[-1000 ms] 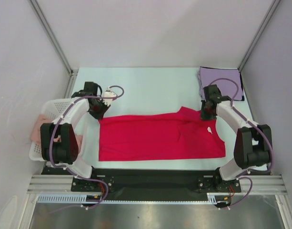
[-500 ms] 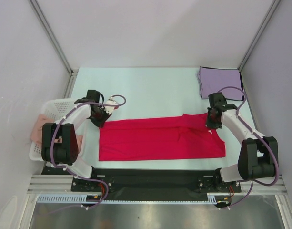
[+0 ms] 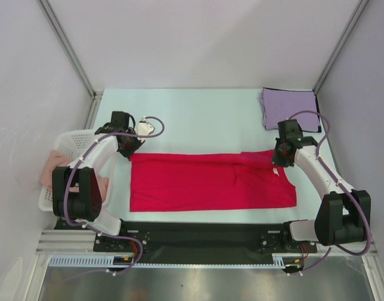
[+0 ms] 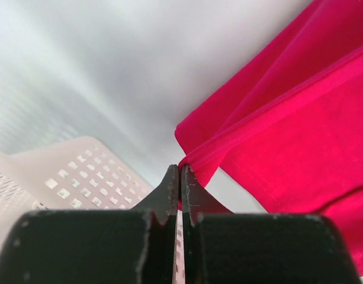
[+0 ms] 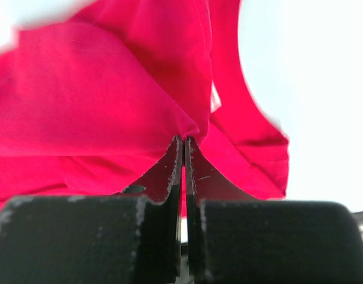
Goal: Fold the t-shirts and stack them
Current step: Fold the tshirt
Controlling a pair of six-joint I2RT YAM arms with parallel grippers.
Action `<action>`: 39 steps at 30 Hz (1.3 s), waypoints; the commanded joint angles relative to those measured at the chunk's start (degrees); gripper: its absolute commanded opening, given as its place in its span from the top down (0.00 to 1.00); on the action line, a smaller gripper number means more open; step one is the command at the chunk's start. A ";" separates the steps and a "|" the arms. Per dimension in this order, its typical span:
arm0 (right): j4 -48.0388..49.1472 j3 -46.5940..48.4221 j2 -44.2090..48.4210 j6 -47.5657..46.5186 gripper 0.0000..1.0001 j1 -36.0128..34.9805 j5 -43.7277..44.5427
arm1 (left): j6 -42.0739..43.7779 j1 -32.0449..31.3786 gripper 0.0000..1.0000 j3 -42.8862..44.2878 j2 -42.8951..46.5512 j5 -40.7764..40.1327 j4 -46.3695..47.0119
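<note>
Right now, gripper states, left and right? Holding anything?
Left gripper: closed, pinching a corner of the red t-shirt.
Right gripper: closed, pinching a fold of the red t-shirt at its neck end.

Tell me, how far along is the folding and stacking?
Done: the lavender t-shirt lies folded at the far right. In hand: the left gripper and right gripper pinch far corners of the red t-shirt. Left: finish folding it, then stack it on the lavender one.
</note>
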State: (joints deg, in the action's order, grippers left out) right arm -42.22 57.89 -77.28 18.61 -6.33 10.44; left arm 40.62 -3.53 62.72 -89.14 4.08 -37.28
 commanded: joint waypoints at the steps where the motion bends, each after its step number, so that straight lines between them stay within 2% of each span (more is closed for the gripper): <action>1: -0.16 -5.32 1.78 2.21 1.00 0.35 -1.20 | 2.27 -0.07 1.00 -2.94 2.57 -0.84 -0.07; 5: 1.08 -9.10 -0.50 3.89 1.00 1.66 -2.35 | 2.88 -0.34 1.00 -7.16 2.40 1.72 -0.17; 11: 1.08 -9.29 -2.62 3.89 1.00 4.57 -3.49 | 4.29 -1.04 1.00 -8.40 1.43 0.06 -0.34; 13: 1.52 -9.46 -2.36 4.15 0.97 4.92 -3.41 | 5.25 -1.04 1.00 -8.32 1.52 -0.47 -1.21; 14: 1.52 -9.55 -2.27 4.24 0.85 4.92 -3.67 | 5.52 -1.04 0.99 -7.79 1.52 -0.39 -2.00; 17: 0.12 -9.46 -1.92 5.12 0.39 5.27 -3.41 | 8.41 -0.95 0.61 -5.25 1.69 2.94 -9.02; 18: -0.32 -9.11 -0.44 5.38 0.37 5.36 -3.14 | 9.55 -1.04 0.52 -4.46 2.65 4.78 -10.78; 20: -1.64 -7.45 2.20 6.08 0.36 5.36 -1.92 | 10.88 -1.04 0.48 -1.31 4.06 7.42 -15.88; 23: -2.43 -4.47 7.92 5.83 0.38 4.92 -0.16 | 13.17 -0.95 0.48 4.05 5.73 13.58 -23.09; 25: -1.21 -3.40 10.20 5.47 0.40 3.96 -0.15 | 9.76 -1.04 0.52 5.65 5.21 14.99 -20.76; 28: 1.77 -3.13 9.52 5.21 0.44 0.71 -0.68 | 3.07 -1.83 0.60 4.79 1.98 13.25 -13.12; 29: 1.61 -3.13 8.38 5.21 0.43 0.35 -0.33 | 1.67 -2.27 0.60 3.74 0.83 9.41 -11.61; 31: -1.01 -2.69 5.40 6.79 0.40 1.66 0.20 | -0.19 -3.49 0.54 2.85 -2.42 4.21 -9.40; 35: 0.20 -7.86 6.34 7.49 0.40 9.20 -5.85 | -0.80 -3.68 0.52 -2.06 -2.01 -3.88 -5.36; 39: 3.98 -13.58 6.53 10.39 0.39 10.02 -11.48 | -2.12 -3.68 0.48 -3.83 -1.30 -1.37 -5.35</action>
State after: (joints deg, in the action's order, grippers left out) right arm -40.86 46.50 -71.70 26.15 3.51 4.56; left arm 40.93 -7.01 59.51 -92.14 3.44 -45.08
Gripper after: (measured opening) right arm 0.602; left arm 0.505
